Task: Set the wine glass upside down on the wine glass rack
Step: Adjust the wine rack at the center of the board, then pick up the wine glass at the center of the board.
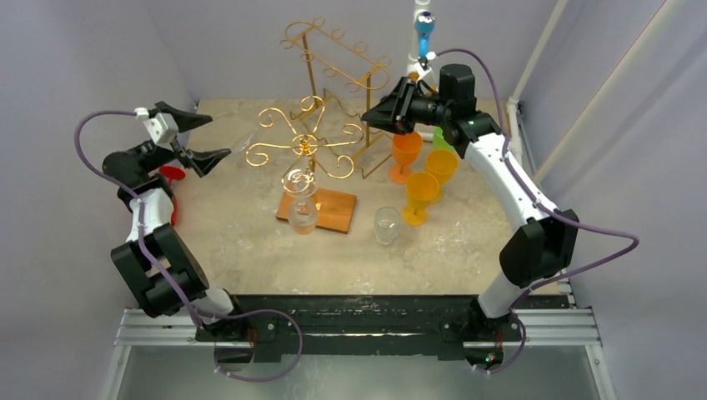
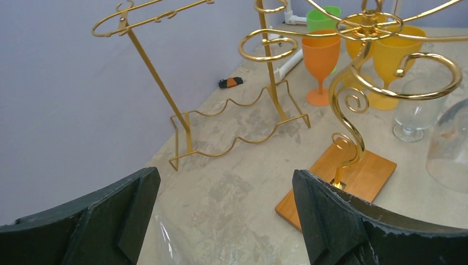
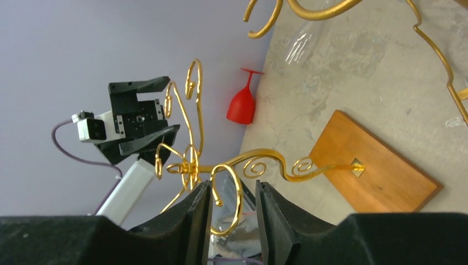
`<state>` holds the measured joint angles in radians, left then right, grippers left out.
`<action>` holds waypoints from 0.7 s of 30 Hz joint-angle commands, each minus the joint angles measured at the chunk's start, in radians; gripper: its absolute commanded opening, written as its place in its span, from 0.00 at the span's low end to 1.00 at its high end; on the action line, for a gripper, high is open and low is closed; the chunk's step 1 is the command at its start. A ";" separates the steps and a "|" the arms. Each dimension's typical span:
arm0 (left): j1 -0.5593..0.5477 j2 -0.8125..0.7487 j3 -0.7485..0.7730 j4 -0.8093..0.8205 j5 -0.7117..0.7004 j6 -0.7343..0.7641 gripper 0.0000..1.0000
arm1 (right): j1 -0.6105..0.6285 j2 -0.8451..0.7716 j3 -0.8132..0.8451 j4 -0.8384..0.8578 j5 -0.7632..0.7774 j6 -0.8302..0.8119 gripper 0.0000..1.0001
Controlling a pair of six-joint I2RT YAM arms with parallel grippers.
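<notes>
While the left gripper [image 1: 215,135] sits wide open, holding nothing, off the rack's left side, the clear wine glass [image 1: 302,210] hangs upside down from the gold rack [image 1: 305,143] above its wood base [image 1: 335,210]. It's between both grippers, touching neither. Right gripper [image 3: 233,187] has its jaws slightly apart with a rack curl beyond the fingertips, not clamped. A second clear glass [image 3: 302,43] seems to lie on the table [image 1: 250,250] near the left fingers.

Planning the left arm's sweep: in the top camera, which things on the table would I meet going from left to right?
Red glass → wooden base of the gold rack → short clear glass → nearest yellow glass.
</notes>
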<state>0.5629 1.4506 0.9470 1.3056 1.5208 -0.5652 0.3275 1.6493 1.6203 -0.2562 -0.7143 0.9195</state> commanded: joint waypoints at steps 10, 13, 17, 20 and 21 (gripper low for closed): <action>-0.088 0.180 0.540 -1.476 -0.556 0.654 1.00 | -0.005 -0.019 0.162 -0.106 0.043 -0.122 0.59; -0.189 0.266 0.703 -1.712 -0.805 0.773 1.00 | -0.005 -0.059 0.143 -0.145 0.071 -0.151 0.73; -0.223 0.343 0.741 -1.706 -0.900 0.700 1.00 | -0.005 -0.133 0.060 -0.146 0.115 -0.172 0.99; -0.285 0.392 0.764 -1.762 -1.012 0.746 1.00 | -0.005 -0.179 0.015 -0.157 0.146 -0.184 0.99; -0.303 0.413 0.778 -1.786 -1.043 0.764 1.00 | -0.005 -0.194 0.001 -0.157 0.152 -0.188 0.99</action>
<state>0.3080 1.7920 1.6745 -0.2714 0.6983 0.1051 0.3260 1.5551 1.6527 -0.4419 -0.6136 0.7883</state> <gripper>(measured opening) 0.996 0.987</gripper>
